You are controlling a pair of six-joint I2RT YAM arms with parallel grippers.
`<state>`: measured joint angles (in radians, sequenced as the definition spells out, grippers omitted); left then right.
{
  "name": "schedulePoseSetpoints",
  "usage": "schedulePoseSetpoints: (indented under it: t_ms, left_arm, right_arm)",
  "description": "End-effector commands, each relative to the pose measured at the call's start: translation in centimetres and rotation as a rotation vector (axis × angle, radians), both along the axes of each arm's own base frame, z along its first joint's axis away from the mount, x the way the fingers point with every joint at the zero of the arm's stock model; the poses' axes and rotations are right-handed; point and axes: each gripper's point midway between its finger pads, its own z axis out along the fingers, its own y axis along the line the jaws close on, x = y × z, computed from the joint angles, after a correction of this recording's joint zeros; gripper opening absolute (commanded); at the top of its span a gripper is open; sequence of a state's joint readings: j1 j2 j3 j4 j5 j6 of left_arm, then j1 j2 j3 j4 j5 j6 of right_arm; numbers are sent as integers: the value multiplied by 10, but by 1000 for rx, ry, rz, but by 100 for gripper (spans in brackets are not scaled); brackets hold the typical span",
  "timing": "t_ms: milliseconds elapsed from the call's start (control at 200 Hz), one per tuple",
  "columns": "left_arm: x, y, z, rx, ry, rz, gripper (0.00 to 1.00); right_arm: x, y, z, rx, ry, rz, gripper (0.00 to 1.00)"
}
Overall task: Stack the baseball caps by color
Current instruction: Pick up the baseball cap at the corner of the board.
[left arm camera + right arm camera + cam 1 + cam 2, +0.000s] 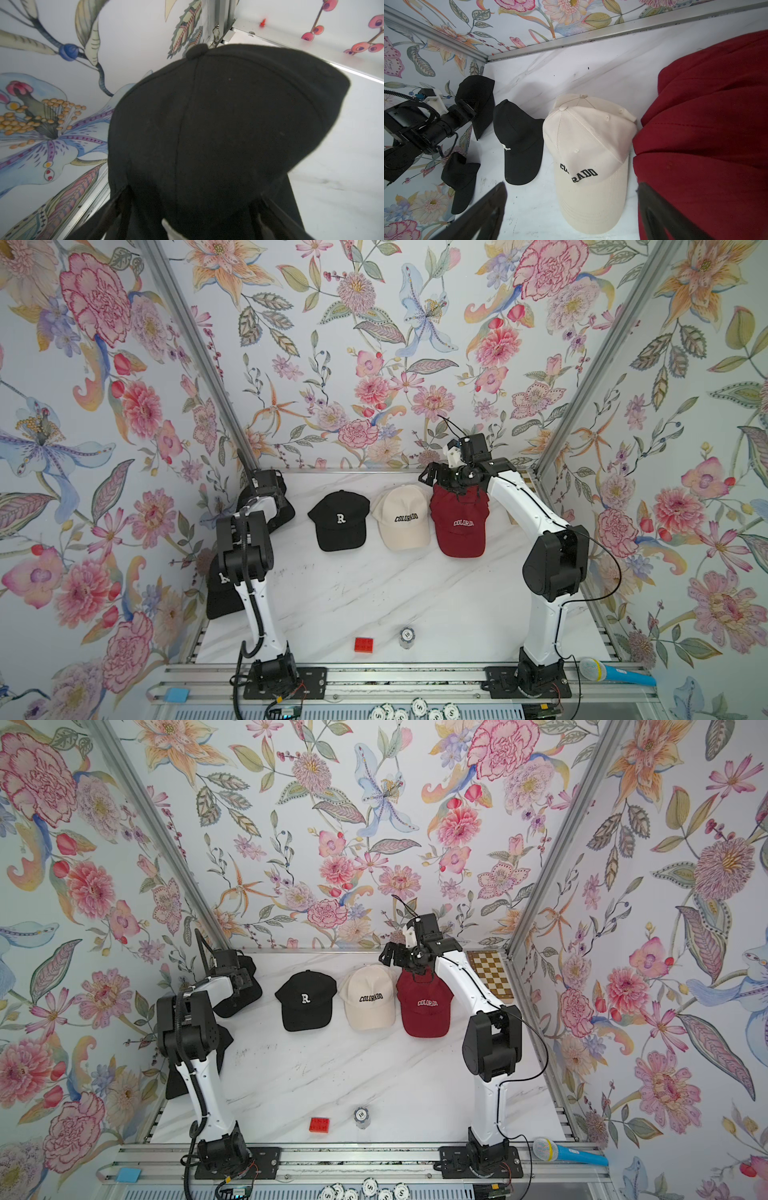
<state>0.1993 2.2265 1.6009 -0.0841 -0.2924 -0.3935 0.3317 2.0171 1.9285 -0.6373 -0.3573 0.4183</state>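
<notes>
Red brick (pixel 363 644), lower centre of bench (pixel 374 593). Black cap (pixel 218 597), lower left. Mid-frame row: black "R" cap (pixel 340 522), cream caps (pixel 403 518), dark red caps (pixel 459 526). Left end effector (pixel 195 199) straddles third black cap (pixel 218 124), grip indiscernible; right end effector (pixel 572 187), jaws apart, above red caps.

Red brick (pixel 363 644), chip stack (pixel 407 637), microphone (pixel 615 672), chessboard (pixel 490 975)
</notes>
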Motion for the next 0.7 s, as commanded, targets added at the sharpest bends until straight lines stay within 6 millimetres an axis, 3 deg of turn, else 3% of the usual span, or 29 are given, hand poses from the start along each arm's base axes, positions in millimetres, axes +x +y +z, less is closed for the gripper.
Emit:
schedulePoseSetpoints:
  t_ms: [0, 35, 185, 260, 430, 696]
  left_arm:
    - [5, 4, -8, -14, 9, -3, 74]
    - [7, 4, -7, -17, 10, -4, 67]
    - [8, 2, -12, -34, 31, -18, 16]
    - [7, 0, -12, -40, 37, -26, 0]
    - [1, -5, -4, -51, 28, -36, 0]
    - [-8, -36, 41, -25, -22, -101, 0]
  right_arm:
    - [-8, -4, 13, -5, -20, -23, 99]
    - [-9, -5, 13, -8, -19, -26, 99]
    - [-16, -8, 15, -17, -21, -35, 99]
    - [-20, -10, 15, -24, -20, -38, 99]
    - [-28, -13, 16, -32, -22, -38, 99]
    - [-42, -10, 20, -26, -36, -9, 99]
